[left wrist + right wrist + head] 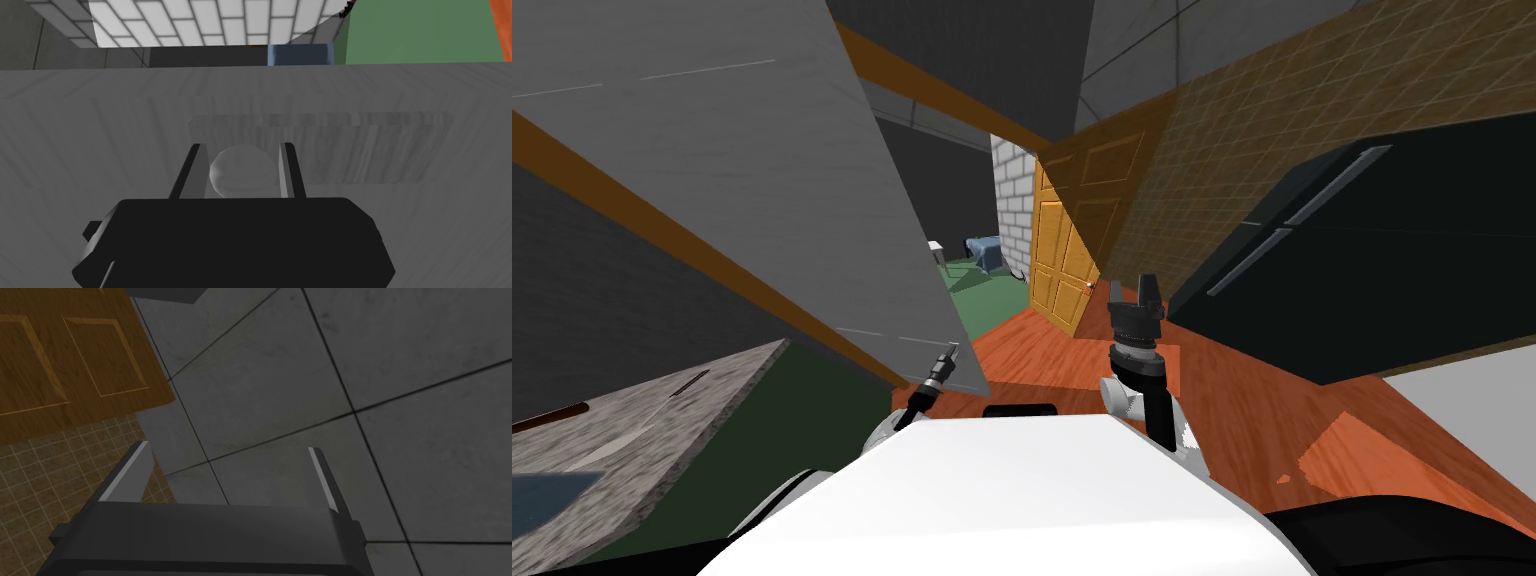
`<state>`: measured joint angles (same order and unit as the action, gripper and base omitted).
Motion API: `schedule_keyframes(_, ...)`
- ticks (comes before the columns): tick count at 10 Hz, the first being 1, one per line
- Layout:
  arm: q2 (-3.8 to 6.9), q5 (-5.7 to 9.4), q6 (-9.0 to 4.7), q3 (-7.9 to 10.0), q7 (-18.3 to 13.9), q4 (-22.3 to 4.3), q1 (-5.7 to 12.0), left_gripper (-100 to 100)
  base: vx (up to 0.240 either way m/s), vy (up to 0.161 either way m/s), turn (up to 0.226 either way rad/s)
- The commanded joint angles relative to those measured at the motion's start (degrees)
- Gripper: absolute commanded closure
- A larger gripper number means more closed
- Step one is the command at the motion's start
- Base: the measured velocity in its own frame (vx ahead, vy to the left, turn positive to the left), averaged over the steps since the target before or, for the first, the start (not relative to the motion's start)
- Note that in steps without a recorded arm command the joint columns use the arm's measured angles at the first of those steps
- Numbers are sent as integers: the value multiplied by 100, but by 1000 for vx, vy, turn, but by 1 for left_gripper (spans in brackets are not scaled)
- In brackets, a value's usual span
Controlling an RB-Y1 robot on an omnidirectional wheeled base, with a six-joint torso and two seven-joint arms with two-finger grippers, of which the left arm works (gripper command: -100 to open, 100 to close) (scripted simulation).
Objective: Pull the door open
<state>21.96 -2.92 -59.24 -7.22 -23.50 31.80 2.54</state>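
Observation:
A plain grey door point(812, 200) stands swung partly open on my left, its free edge toward the middle of the head view. In the left wrist view its round grey knob point(243, 170) sits between my left gripper's point(242, 146) fingers, which press its sides; a raised panel point(350, 145) of the door lies just beyond. The head view shows that left gripper point(946, 357) at the door's lower edge. My right gripper point(1132, 288) is held up in front of my chest, open, with nothing between its fingers point(125, 473).
An orange-brown panelled door point(1062, 240) stands ahead past the grey door's edge. A black fridge point(1372, 250) lines the tiled wall on the right. A grey stone counter point(642, 420) lies at my left. Red-brown floor point(1072, 350) spreads ahead, green floor point(982, 290) beyond.

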Motion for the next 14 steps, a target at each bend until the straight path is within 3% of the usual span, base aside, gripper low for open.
schedule_keyframes(1,98,-14,-237,-31,-92,-103,-71,100,-96,26,-113)
schedule_keyframes(6,368,-48,-695,-99,-315,-187,-320,100,-122,57,-124)
schedule_keyframes(8,368,-48,-695,-99,-315,-187,-320,100,-55,21,2)
schedule_keyframes(9,329,-66,-751,-126,-306,-315,-268,100,-14,1,3)
schedule_keyframes(14,486,-100,-1154,-172,-411,-470,-420,100,-164,80,-158)
